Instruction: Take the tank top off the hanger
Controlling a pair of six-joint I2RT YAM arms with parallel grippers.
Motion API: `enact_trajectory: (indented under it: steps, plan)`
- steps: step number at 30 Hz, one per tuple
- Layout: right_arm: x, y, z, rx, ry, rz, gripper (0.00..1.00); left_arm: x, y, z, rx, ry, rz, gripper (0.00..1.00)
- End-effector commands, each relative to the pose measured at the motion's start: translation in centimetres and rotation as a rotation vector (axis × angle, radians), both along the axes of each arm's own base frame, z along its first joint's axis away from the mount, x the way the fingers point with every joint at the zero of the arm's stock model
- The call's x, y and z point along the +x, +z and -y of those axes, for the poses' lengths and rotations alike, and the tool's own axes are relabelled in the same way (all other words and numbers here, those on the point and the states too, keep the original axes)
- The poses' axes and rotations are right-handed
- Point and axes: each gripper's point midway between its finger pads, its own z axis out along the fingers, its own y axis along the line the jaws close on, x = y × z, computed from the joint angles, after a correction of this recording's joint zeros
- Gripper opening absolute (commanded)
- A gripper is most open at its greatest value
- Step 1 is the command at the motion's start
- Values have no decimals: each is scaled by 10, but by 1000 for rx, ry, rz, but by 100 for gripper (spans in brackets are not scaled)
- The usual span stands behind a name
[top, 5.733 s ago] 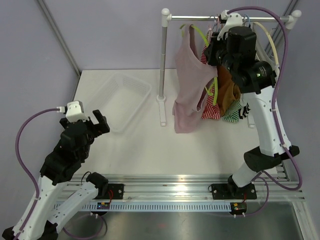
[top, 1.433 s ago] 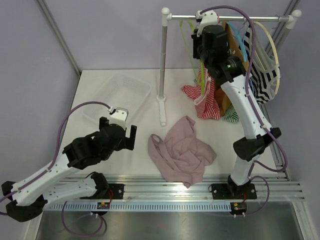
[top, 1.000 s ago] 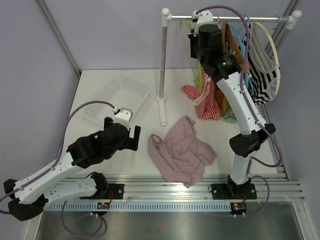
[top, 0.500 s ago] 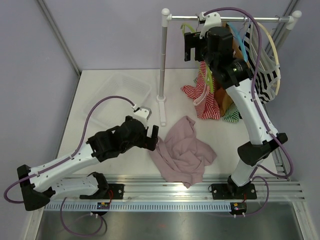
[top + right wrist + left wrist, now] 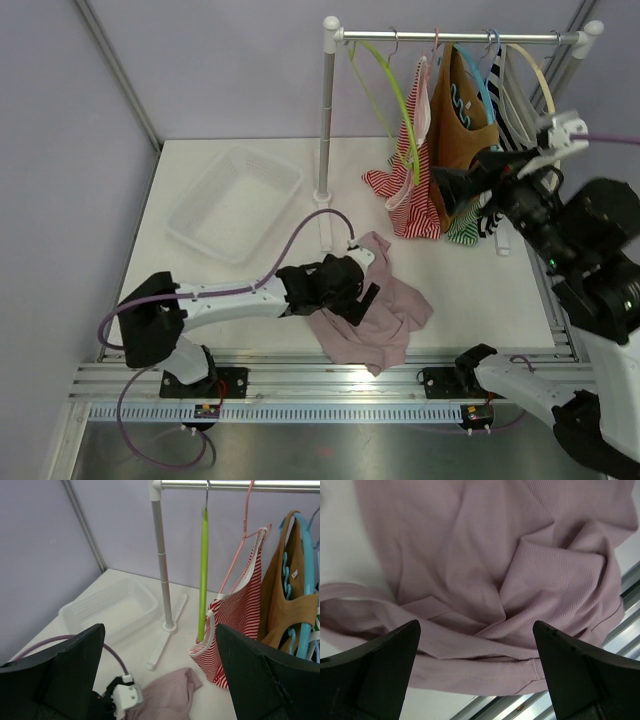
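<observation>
Fingers (image 5: 380, 655) on my left gripper (image 5: 355, 293) are spread with nothing between them, low over the tank top (image 5: 392, 312). It lies crumpled by the table's near edge, about midway along. My right gripper (image 5: 446, 190) is spread too and empty, near the far right corner beside the striped top (image 5: 405, 195). The green hanger (image 5: 385, 90) hangs bare. A tray (image 5: 235, 200) sits toward the far left.
</observation>
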Motion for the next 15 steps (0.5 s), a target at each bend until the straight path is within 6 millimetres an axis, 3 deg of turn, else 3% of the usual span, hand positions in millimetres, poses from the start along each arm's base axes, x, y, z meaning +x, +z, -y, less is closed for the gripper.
enact_trajectory:
  steps: [1, 3, 7, 10, 13, 14, 15]
  plan:
    - [-36, -14, -6, 35, 119, 0, 100, -6, 6, 48, -62, -100, 46, 99]
    - [-48, -28, -7, 16, 160, -32, 100, -5, -14, 53, 15, -101, 58, 99]
    - [-72, -37, 10, 24, 139, -45, 99, -13, -48, 58, 116, -124, 48, 99]
    - [-80, -40, 38, 55, 18, -54, 100, -15, -71, 55, 167, -124, 34, 85]
    - [-89, -40, 50, 87, -19, -29, 100, -18, -92, 56, 167, -130, 20, 45]
    - [-91, -41, 51, 89, -22, -30, 100, -15, -95, 58, 161, -121, 26, 25]
    - [-91, -43, 52, 87, -24, -32, 99, -14, -103, 55, 183, -113, 20, 17]
